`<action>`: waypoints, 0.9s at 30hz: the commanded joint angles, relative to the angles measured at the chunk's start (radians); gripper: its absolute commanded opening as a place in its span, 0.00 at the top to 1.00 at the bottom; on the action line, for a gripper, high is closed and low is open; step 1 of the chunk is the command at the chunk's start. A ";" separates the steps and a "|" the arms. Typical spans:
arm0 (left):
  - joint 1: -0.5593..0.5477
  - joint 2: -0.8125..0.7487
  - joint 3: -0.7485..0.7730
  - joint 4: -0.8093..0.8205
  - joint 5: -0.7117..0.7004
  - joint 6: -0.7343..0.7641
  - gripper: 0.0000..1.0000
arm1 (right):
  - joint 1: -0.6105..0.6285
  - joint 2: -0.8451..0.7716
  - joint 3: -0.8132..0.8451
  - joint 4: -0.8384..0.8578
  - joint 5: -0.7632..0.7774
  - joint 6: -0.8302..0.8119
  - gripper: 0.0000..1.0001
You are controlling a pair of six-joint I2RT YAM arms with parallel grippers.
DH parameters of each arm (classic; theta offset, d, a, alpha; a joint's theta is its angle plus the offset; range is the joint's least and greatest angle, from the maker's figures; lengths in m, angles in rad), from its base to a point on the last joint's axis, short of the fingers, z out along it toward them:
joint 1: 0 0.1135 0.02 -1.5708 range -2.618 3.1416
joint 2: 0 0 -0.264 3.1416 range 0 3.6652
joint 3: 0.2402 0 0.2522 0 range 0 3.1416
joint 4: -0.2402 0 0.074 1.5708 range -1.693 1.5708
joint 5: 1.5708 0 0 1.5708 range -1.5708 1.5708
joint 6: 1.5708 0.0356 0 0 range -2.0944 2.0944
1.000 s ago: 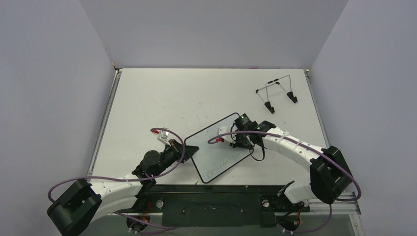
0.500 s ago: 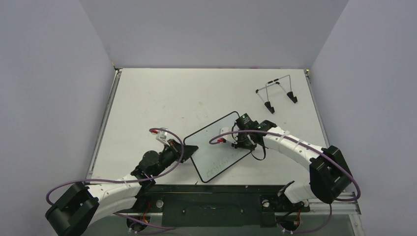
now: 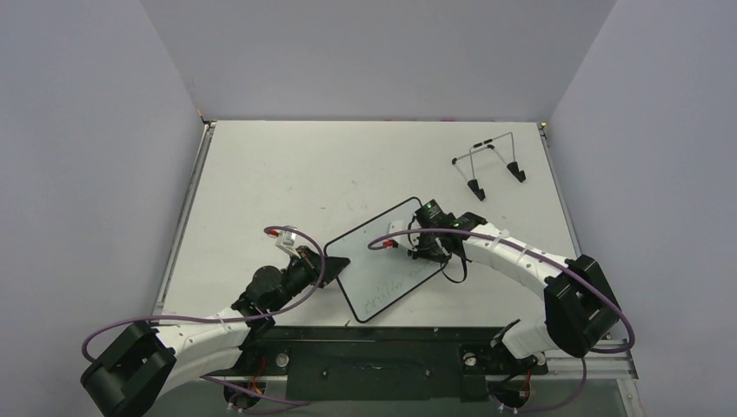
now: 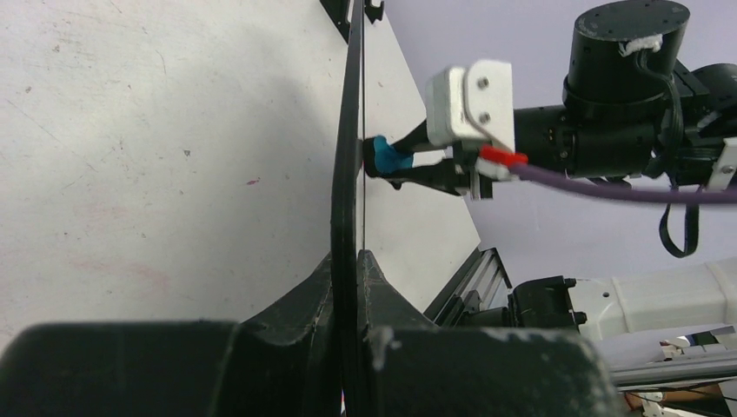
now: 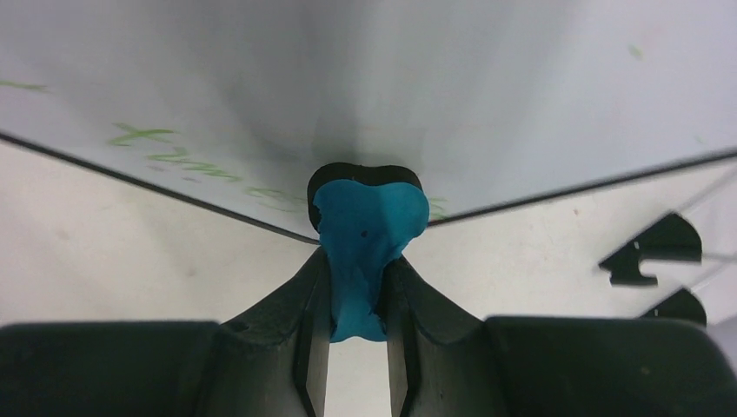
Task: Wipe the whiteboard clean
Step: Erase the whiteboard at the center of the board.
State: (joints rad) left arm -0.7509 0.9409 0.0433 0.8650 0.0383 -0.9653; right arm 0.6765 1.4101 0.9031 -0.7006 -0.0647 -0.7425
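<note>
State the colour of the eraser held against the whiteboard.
Blue. The eraser shows best in the right wrist view, pinched in the right gripper.

Angled toward each other — left gripper [image 4: 352,261] clamped, right gripper [image 5: 358,269] pinched.

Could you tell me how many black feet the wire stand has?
2. On the wire stand at the table's far right: the left foot and, slightly farther back, the right foot. None looks hidden.
</note>
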 commanded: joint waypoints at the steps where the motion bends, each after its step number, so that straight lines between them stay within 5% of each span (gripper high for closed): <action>1: 0.003 -0.023 0.038 0.164 0.015 -0.026 1.00 | -0.110 0.005 0.014 0.137 0.147 0.113 1.00; 8: 0.003 -0.020 0.048 0.159 0.024 -0.028 1.00 | 0.023 -0.039 0.014 -0.027 -0.150 -0.048 1.00; 15: 0.004 -0.036 0.037 0.147 0.018 -0.029 1.00 | -0.071 -0.037 -0.001 0.183 0.100 0.134 1.00; 18: 0.004 -0.023 0.039 0.157 0.026 -0.031 1.00 | -0.114 -0.029 -0.010 0.160 0.054 0.111 1.00; 23: 0.003 -0.016 0.043 0.167 0.039 -0.034 1.00 | 0.020 -0.041 0.004 -0.012 -0.163 -0.050 1.00; 27: 0.004 -0.033 0.035 0.157 0.035 -0.035 1.00 | 0.009 -0.048 0.010 0.037 -0.086 -0.001 1.00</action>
State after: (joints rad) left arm -0.7486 0.9379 0.0433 0.8616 0.0532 -0.9741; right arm 0.6842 1.3960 0.9009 -0.6758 -0.1192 -0.7448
